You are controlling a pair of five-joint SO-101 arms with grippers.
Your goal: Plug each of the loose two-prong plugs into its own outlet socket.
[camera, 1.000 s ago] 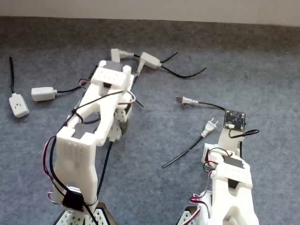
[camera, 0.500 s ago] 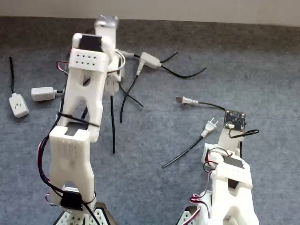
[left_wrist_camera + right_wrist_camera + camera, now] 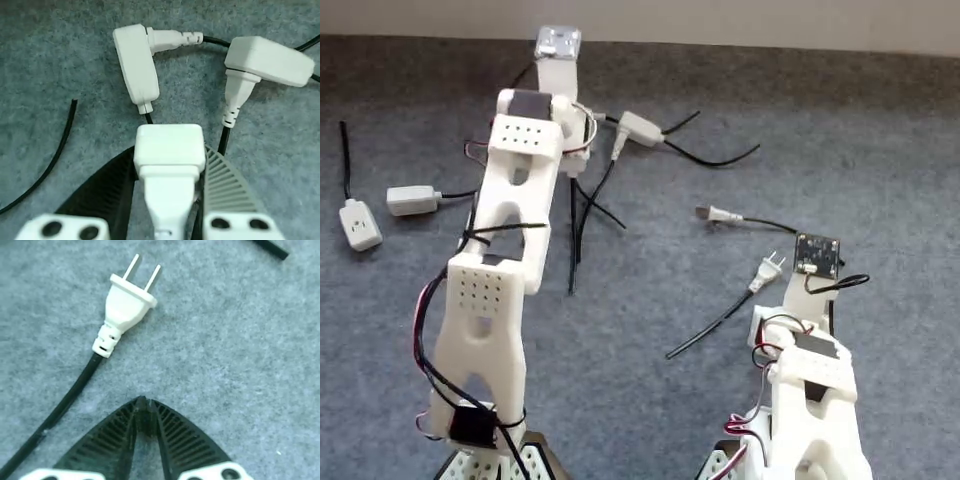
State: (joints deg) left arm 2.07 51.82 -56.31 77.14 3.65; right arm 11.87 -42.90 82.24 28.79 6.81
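Observation:
My left gripper (image 3: 170,200) is shut on a white plug whose front end sits in a white socket block (image 3: 170,147). Just beyond it lie two more white sockets (image 3: 136,67) (image 3: 267,60), each with a plug (image 3: 175,37) (image 3: 235,95) seated in it. In the high view this arm (image 3: 525,150) stretches to the far edge, with a black cable (image 3: 574,240) trailing below it. My right gripper (image 3: 145,412) is shut and empty, a short way behind a loose white two-prong plug (image 3: 127,302) (image 3: 767,272). A second loose plug (image 3: 715,214) lies farther out.
Two free white sockets (image 3: 360,225) (image 3: 413,200) lie at the far left on the grey carpet (image 3: 880,170). Short black cable pieces (image 3: 710,320) run across the middle. A pale wall strip (image 3: 770,20) borders the far edge.
My left arm has swung from mid-table out to the far edge beside the two plugged sockets, dragging its black cable along. The right arm has barely moved.

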